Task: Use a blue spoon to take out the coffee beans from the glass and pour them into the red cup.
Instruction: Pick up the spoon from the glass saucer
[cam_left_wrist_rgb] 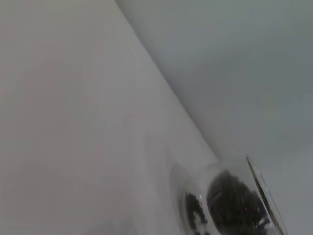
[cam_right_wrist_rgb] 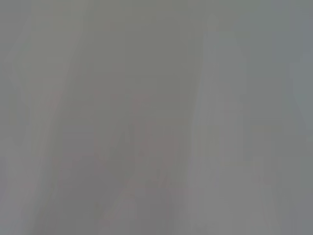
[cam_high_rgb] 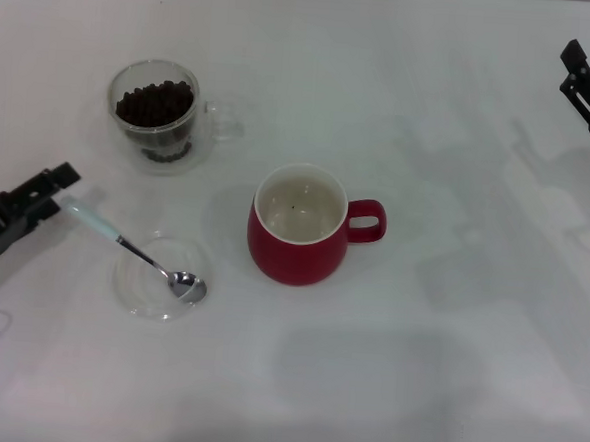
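The glass stands at the back left, its clear handle pointing right, with the coffee beans filling it. In the left wrist view the glass and its dark coffee beans show at the frame's edge. The red cup stands in the middle, handle to the right, white inside with one small dark speck. The blue spoon lies slanted, its silver bowl resting in a clear saucer and its pale handle end right beside my left gripper. My right gripper hangs at the far right, away from everything.
A flat clear glass saucer lies in front of the glass, left of the red cup. The white table stretches bare to the right and front. The right wrist view shows only a blank grey surface.
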